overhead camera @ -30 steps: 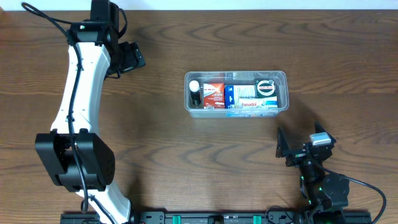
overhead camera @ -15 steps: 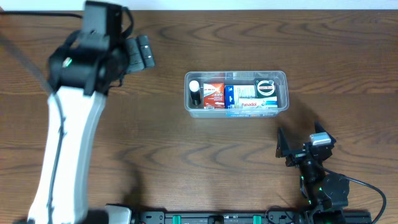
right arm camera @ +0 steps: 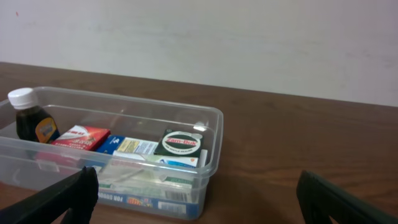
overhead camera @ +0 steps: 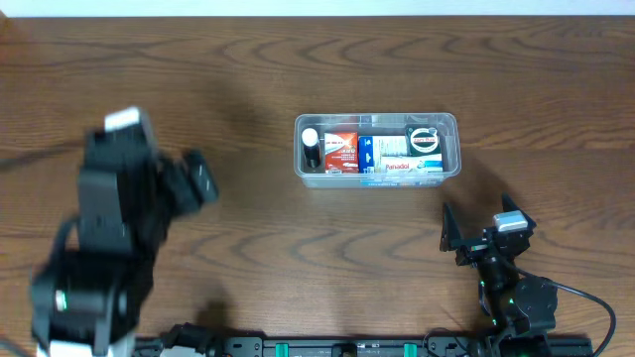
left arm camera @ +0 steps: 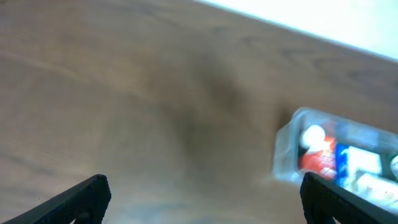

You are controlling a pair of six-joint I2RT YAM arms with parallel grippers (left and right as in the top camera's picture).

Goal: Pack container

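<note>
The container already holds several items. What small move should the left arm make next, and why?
Probably draw the left hand back to its base and rest, as the right hand does. Both hands are open and empty, and the bottle, the red box and the other packs lie inside the container.

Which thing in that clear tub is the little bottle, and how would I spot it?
On the brown wooden table sits one clear plastic tub. At its left end in the overhead view, beside a red box, stands the bottle. It is dark with a white cap, while its neighbours are flat boxes.
</note>
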